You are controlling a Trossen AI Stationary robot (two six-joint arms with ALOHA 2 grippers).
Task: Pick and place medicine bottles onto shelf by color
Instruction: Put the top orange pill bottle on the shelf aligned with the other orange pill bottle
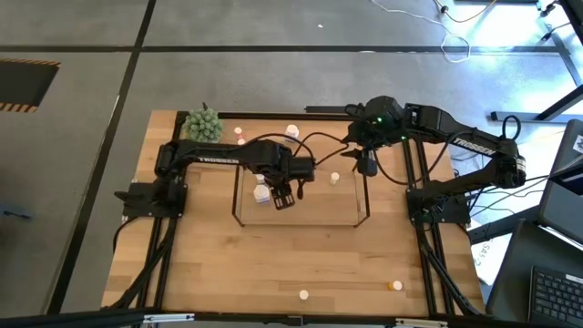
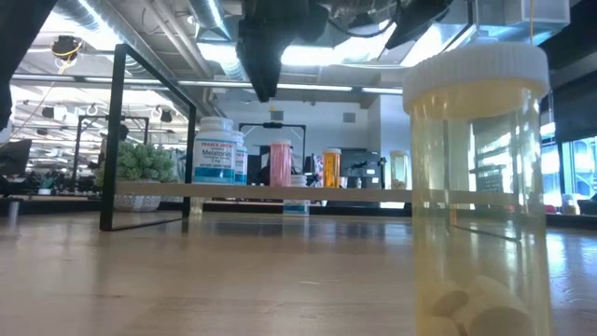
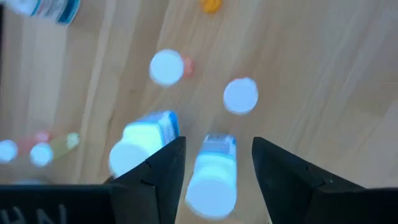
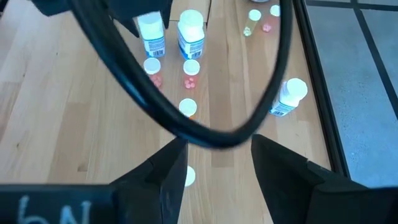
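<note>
My left claw hangs over the shelf, jaws parted, gripping nothing; from its wrist I see a white medicine bottle below, between the fingers but untouched. A second white bottle stands beside it. My right claw waits spread apart and empty over the shelf's far right corner above the counter.

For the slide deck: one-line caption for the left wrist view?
Left hand, fingers open, hovers over a white medicine bottle framed between them, a second white bottle alongside.
</note>
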